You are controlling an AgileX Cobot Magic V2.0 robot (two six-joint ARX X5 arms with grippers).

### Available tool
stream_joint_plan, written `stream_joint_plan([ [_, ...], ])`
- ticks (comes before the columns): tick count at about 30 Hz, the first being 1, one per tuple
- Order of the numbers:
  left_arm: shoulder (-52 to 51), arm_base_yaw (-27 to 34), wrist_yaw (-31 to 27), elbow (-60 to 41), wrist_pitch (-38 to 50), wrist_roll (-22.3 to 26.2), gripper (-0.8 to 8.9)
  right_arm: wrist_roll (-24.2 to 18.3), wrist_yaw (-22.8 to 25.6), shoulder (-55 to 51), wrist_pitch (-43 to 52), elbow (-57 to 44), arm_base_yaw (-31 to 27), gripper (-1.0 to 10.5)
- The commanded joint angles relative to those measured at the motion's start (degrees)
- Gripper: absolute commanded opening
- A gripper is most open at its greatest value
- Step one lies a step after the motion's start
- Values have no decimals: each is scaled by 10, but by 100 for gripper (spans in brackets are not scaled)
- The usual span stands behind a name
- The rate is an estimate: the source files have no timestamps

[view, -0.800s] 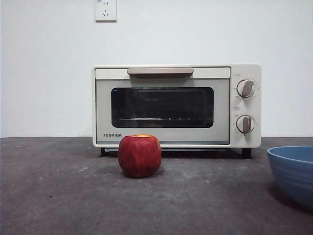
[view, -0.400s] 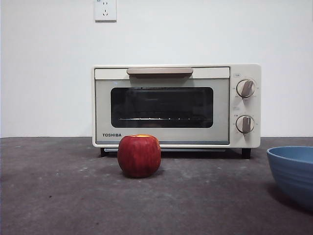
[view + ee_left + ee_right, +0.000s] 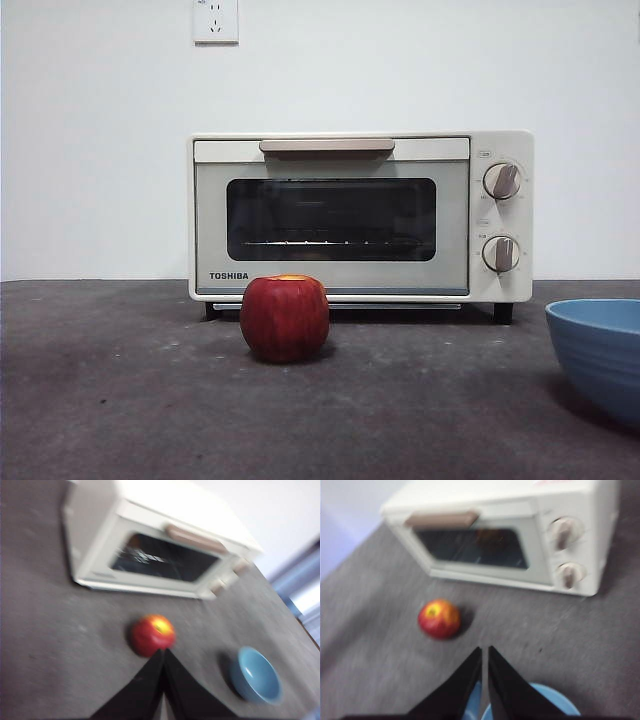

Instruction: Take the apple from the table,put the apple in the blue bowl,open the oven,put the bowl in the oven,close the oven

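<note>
apple (image 3: 153, 634) just beyond closed left gripper (image 3: 163, 652)

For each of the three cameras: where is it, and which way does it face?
Front view: low at table height, level toward oven; apple before it; no arm visible.
Left wrist view: above the table, looking down; left gripper shut, near apple.
Right wrist view: above blue bowl; right gripper shut.
All share oven, apple, bowl.

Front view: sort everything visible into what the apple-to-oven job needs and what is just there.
Job:
apple
blue bowl
oven, door closed
table

Just there:
wall socket
</note>
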Motion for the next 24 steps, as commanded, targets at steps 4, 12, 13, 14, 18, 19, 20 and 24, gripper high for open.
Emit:
stream_joint_plan([
  [4,62,-55,10,76,-92,77,7,-133,-2,74,-96,83,85,4],
  [12,90,-111,10,103,-109,91,7,-144,15,106,-108,91,175,5],
  [13,91,-112,10,103,-108,91,7,-143,15,107,-104,91,180,5],
  [14,92,-112,10,103,-108,91,7,-142,16,107,-100,91,183,6],
  [18,92,-112,10,103,-108,91,7,-137,17,107,-82,91,187,114],
  [19,92,-112,10,103,-108,91,7,-130,19,107,-79,91,187,183],
  [20,92,-112,10,103,-108,91,7,-123,22,107,-77,91,187,251],
  [24,92,-112,10,104,-108,91,7,-93,52,112,-75,91,187,426],
])
